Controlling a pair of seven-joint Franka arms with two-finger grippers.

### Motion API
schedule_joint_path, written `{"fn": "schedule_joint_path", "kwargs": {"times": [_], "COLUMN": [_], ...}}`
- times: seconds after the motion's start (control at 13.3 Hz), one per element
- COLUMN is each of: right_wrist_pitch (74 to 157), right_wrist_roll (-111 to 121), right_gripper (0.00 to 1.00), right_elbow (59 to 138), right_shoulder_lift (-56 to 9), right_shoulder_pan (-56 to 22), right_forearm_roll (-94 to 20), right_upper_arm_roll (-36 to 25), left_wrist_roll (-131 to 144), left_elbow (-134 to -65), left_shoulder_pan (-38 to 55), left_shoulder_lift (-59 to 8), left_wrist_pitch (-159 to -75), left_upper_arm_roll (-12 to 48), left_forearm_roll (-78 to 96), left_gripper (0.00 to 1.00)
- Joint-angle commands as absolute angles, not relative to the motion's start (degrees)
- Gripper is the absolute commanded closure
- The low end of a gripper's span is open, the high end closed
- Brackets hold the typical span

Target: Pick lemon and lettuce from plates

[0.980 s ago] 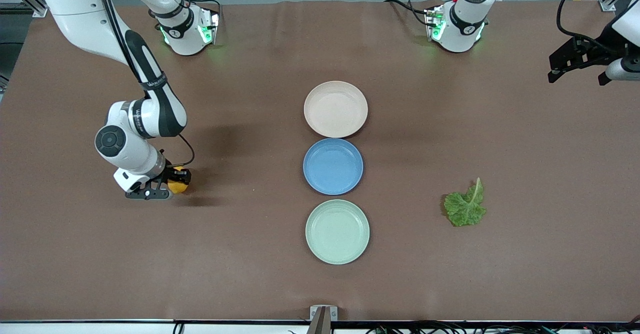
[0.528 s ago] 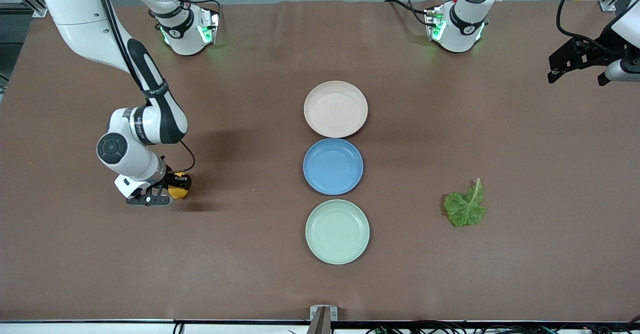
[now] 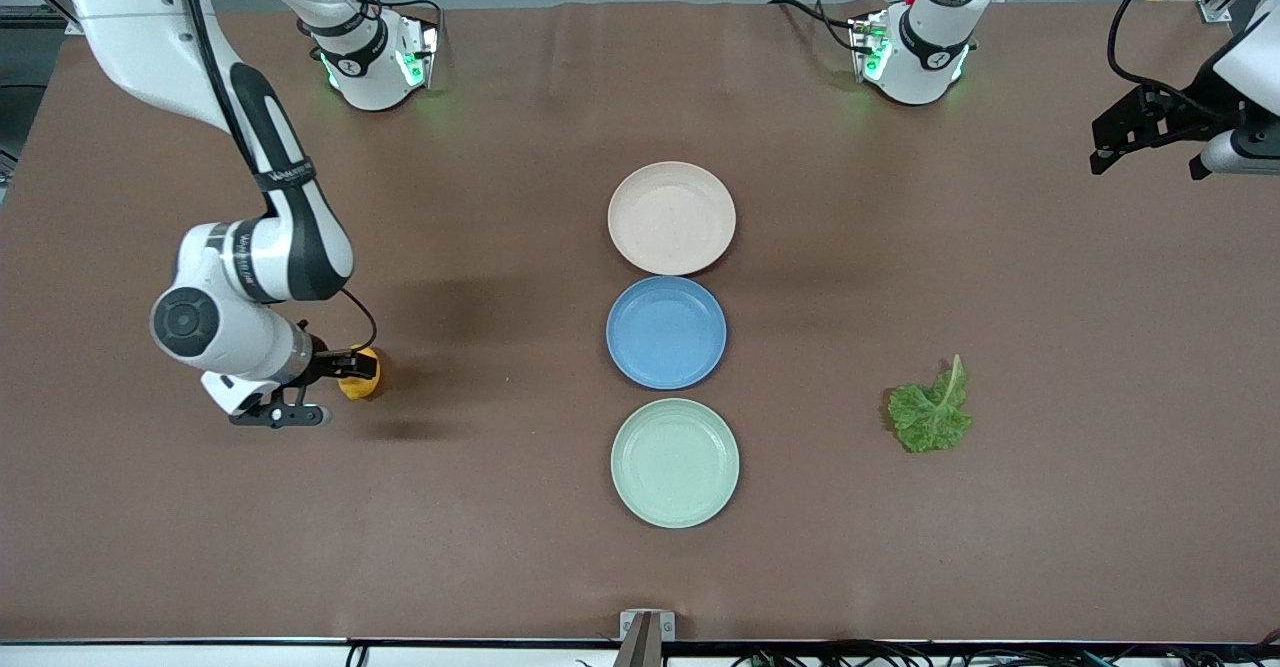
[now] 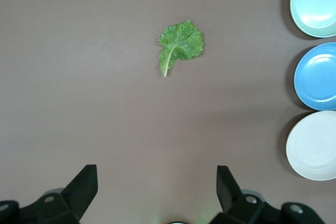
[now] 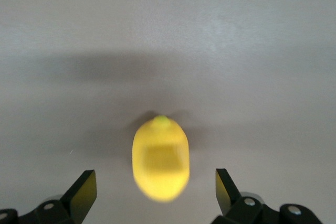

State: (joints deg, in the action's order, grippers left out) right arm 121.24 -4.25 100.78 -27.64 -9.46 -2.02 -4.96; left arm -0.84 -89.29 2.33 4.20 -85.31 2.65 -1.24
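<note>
Between the wide-open fingers of the right pincer lies the lemon on the desk, unheld, long axis parallel to them; the left pincer waits open, empty, high over the desk.

Lettering runs along the black band of the right arm and on its white wrist section, too small to make out. No readable text, label, number or sign on the plates, lemon, lettuce or tabletop.
</note>
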Motion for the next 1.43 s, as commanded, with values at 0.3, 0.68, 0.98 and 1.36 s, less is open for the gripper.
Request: {"fn": "schedule_joint_path", "kwargs": {"times": [0.3,0.68,0.98,1.36], "right_wrist_pitch": [93.9,91.4,88.9,87.2], "right_wrist_roll": [-0.5,3.3,3.3,2.9], "right_gripper": [0.00,0.00,0.00,0.00], "right_elbow": [84.2,81.2,78.0,77.8], "right_shoulder_lift": [-22.3,-19.3,-19.8,-19.4], "right_shoulder_pan": [-3.3,0.0,2.0,2.1], "right_forearm_roll": [0.1,1.7,1.7,0.4], "right_upper_arm_roll": [-4.0,-4.1,-4.0,-3.7], "left_wrist_roll": [-0.2,-0.3,-0.3,-0.3], "left_elbow": [-89.6,-89.6,-89.9,-89.9], "left_shoulder_pan": [2.5,2.4,2.3,2.3], "left_shoulder_lift": [4.1,4.1,4.1,3.7], "left_wrist_pitch": [-85.9,-85.8,-85.9,-86.4], "left_upper_arm_roll": [2.8,2.8,2.8,2.8], "left_forearm_roll": [0.1,0.1,0.1,0.1], "left_gripper": [0.00,0.00,0.00,0.00]}}
